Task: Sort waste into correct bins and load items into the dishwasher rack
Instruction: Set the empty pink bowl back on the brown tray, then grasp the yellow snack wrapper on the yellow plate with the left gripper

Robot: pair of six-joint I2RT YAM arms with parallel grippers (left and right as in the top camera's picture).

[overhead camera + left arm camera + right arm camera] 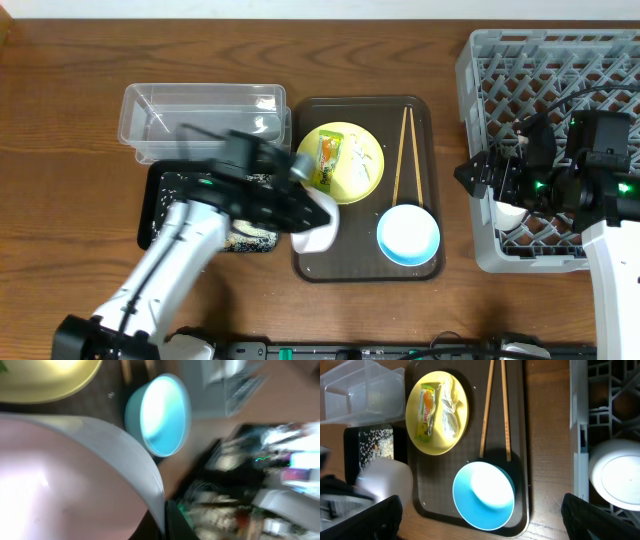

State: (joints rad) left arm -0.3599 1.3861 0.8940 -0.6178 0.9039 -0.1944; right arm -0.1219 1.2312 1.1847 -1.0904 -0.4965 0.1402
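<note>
One white bowl (318, 230) pinched by left gripper (298, 213); right gripper (485, 519) spread wide, empty.

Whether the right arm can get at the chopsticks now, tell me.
Probably yes: the chopsticks lie uncovered on the serving tray, and the right gripper, jaws open, hangs just beyond its edge.

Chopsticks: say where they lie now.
Overhead, the chopsticks lie on the brown tray's right half, right of the yellow plate, the light-blue bowl at their near ends.

No legible text, brand, number or sign in any view, printing on the green-and-orange snack wrapper (427, 413) too small and blurred to read
</note>
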